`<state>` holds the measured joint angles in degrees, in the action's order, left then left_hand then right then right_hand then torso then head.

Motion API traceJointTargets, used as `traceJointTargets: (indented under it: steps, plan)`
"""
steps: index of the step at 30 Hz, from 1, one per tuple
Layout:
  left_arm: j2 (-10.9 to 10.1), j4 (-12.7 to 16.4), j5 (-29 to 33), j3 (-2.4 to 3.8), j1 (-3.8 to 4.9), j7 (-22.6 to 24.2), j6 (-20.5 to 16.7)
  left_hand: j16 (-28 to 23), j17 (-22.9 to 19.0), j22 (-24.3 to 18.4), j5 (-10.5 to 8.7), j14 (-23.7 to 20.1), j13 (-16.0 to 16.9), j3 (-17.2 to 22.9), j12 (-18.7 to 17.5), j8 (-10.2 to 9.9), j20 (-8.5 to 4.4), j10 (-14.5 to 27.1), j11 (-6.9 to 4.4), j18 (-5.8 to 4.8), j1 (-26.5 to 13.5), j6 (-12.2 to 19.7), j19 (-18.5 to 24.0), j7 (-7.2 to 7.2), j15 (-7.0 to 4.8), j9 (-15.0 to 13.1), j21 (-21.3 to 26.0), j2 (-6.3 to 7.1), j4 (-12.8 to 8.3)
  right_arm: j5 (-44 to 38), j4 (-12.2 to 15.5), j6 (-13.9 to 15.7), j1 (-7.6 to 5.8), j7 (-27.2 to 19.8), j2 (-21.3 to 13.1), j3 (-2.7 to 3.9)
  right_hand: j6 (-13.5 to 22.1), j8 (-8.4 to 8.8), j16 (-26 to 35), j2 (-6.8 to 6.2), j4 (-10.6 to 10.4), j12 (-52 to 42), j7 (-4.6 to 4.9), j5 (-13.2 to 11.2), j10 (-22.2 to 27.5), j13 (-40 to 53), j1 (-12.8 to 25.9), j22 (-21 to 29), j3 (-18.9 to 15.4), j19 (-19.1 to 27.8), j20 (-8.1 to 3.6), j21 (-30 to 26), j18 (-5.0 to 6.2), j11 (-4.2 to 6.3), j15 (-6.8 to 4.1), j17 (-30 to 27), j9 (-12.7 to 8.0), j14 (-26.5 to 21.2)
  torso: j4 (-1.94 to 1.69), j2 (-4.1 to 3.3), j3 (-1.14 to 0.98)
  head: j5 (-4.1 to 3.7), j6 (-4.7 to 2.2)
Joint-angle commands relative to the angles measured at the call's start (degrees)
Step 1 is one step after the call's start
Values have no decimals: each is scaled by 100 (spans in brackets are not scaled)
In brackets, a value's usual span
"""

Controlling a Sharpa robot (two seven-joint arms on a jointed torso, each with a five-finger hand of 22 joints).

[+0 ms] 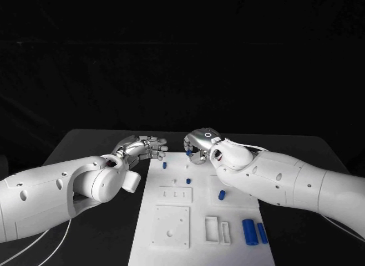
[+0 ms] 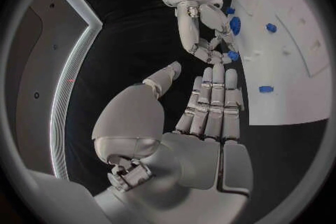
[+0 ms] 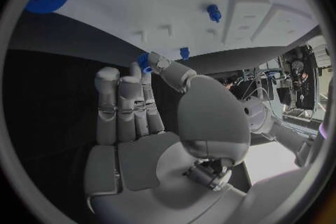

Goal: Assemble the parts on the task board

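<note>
- Right hand [image 1: 200, 145] hovers at the far edge of the task board [image 1: 200, 244], pinching a small blue part [image 1: 187, 151] between thumb and a fingertip; the right wrist view shows that same blue part [image 3: 143, 61] at the fingertips, with the other fingers held straight and close together.
- Left hand [image 1: 140, 147] is just beside it over the dark desk [image 1: 95, 141], at the board's far left corner, with its fingers loosely curled and nothing in them. In the left wrist view its fingers [image 2: 210, 106] lie side by side, extended, with the thumb set apart, and they reach toward the right hand [image 2: 210, 39], whose fingertips hold the blue part [image 2: 232, 56].
- Both hands are near each other but whether they touch I cannot tell.
- On the white task board, a small blue peg [image 1: 165, 164] stands near the far left edge, and another small blue peg [image 1: 188, 180] stands a little nearer, above a raised block with three slots [image 1: 175, 194].
- A short blue cylinder [image 1: 222, 194] lies near the board's middle, close under the right arm.
- Two longer blue cylinders [image 1: 254, 231] lie side by side at the near right of the board, beside a pair of upright rectangular sockets [image 1: 216, 229].
- A square recessed plate [image 1: 172, 226] sits at the near left of the board; nothing blue rests in it.
</note>
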<state>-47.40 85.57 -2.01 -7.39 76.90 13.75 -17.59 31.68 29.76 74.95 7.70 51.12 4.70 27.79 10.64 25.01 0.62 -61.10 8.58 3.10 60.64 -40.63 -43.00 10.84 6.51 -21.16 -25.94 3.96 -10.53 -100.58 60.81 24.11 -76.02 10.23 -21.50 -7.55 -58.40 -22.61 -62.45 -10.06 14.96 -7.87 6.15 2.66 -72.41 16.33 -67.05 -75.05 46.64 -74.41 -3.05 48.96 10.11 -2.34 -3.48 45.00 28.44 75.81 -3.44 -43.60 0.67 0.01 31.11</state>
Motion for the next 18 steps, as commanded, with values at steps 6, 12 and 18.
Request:
traceJointTargets:
  steps: [6,12,18]
  plan:
    - [21,17,-44,6,40,74,67,-31,8,102,-21,26,-7,6,0,-32,1,11,15,104,-59,-30,26,59,-13,-10,-39,3,-14,-118,-115,-57,2,54,46,2,-35,-25,-30,34,3,-32,-4,14,-228,25,-4,-95,45,4,-29,37,489,5,-67,-10,13,-59,-26,-35,38,-14,-14]
    - [36,28,-44,7,90,75,76,-31,8,102,-21,26,-8,7,0,-34,1,11,15,105,-60,-31,27,59,-13,-11,-40,3,-16,-129,-175,-80,20,43,76,-2,-33,-22,-32,32,-1,-28,-3,14,-226,33,1,-95,53,6,-28,39,489,4,-66,-12,16,-60,-31,-54,28,23,20]
    - [31,49,-44,7,123,57,62,-31,9,102,-18,26,-10,13,0,-38,0,12,15,107,-56,-31,27,59,-14,-13,-42,-4,-21,-128,-203,-84,49,46,86,-4,-32,-18,-33,28,-3,-24,-3,14,-225,41,6,-94,59,8,-28,40,489,3,-66,-15,18,-60,-40,-79,36,29,66]
